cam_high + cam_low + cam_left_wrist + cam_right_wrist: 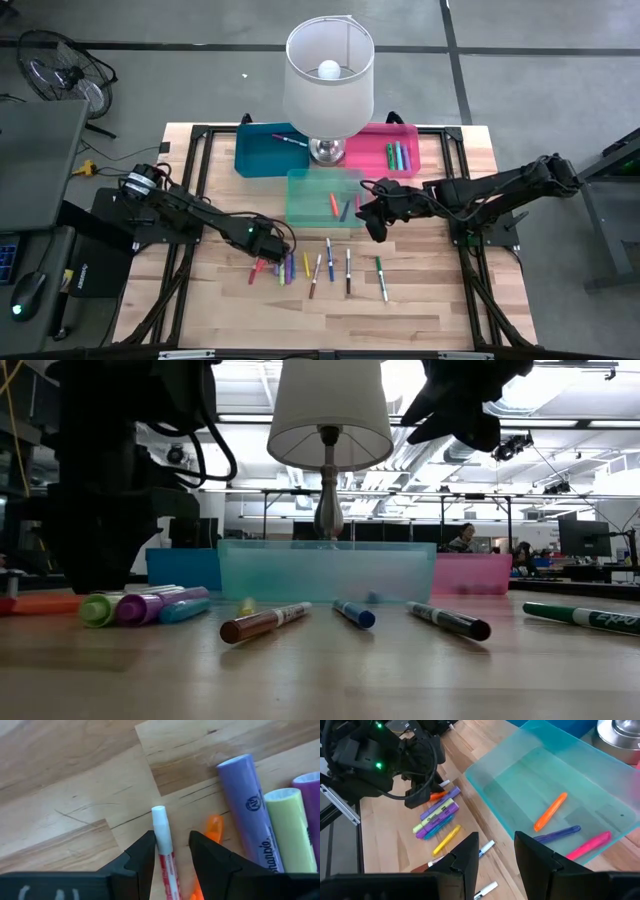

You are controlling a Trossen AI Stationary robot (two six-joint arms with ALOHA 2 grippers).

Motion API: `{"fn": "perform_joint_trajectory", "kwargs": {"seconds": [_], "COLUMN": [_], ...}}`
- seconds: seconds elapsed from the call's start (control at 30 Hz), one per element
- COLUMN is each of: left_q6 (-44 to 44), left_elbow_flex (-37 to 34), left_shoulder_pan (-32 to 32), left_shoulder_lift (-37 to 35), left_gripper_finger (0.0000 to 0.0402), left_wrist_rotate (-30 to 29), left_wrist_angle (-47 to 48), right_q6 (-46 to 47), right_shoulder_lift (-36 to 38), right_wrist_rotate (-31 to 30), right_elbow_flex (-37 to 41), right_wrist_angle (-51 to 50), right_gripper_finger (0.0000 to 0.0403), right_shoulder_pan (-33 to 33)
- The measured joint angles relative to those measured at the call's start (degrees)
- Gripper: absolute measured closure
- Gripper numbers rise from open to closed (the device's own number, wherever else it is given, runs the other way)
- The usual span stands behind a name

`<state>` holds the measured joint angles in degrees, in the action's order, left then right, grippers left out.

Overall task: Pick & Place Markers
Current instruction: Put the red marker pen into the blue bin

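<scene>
Several markers (pixel 320 268) lie in a row on the wooden table, in front of a clear teal bin (pixel 300 185). The bin holds an orange marker (pixel 551 811), a purple one (pixel 560 834) and a pink one (pixel 590 844). My left gripper (pixel 268 250) is low over the row's left end. It is open, with its fingers on either side of a red marker with a white end (pixel 162 835) that lies flat on the table. My right gripper (pixel 495 842) hangs open and empty above the table at the teal bin's right front corner (pixel 375 222). My left gripper (pixel 172 835) comes from above and stands astride the red marker near its white end (pixel 159 815), fingers across it. One finger (pixel 145 855) shows right against the marker's side, and the other (pixel 207 852) stands apart. Whether it touches cannot be told.
A lamp (pixel 328 70) stands behind the teal bin, its base (pixel 327 150) between a blue bin (pixel 260 155) and a pink bin (pixel 375 135). Both of those hold markers. Thick highlighters (pixel 247 805) and an orange marker (pixel 212 830) lie close beside the red one.
</scene>
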<state>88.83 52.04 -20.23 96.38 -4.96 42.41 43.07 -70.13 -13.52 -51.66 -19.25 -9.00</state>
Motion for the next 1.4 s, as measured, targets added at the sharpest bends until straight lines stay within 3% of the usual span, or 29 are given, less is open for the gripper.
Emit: {"fn": "perform_joint_trajectory", "kwargs": {"seconds": [0.63, 0.97, 1.4], "left_q6": [-7.58, -6.69, -2.23], "left_elbow_flex": [-0.14, -0.03, -0.03], "left_shoulder_pan": [0.17, 0.07, -4.76], "left_shoulder_lift": [0.17, 0.22, 0.26], "left_gripper_finger": [0.0275, 0.02, 0.0197], "left_wrist_rotate": [5.57, 7.9, 8.24], "left_wrist_angle": [-1.03, -1.44, -1.22], "right_q6": [0.57, 1.93, 2.8], "right_shoulder_lift": [0.0, 0.0, 0.0], "right_wrist_rotate": [-1.65, -2.62, -2.72], "right_elbow_flex": [0.0, 0.0, 0.0], "right_wrist_angle": [-2.79, -2.81, -3.08], "right_gripper_finger": [0.0289, 0.0289, 0.0289], "right_shoulder_pan": [-3.23, -4.33, -4.3]}}
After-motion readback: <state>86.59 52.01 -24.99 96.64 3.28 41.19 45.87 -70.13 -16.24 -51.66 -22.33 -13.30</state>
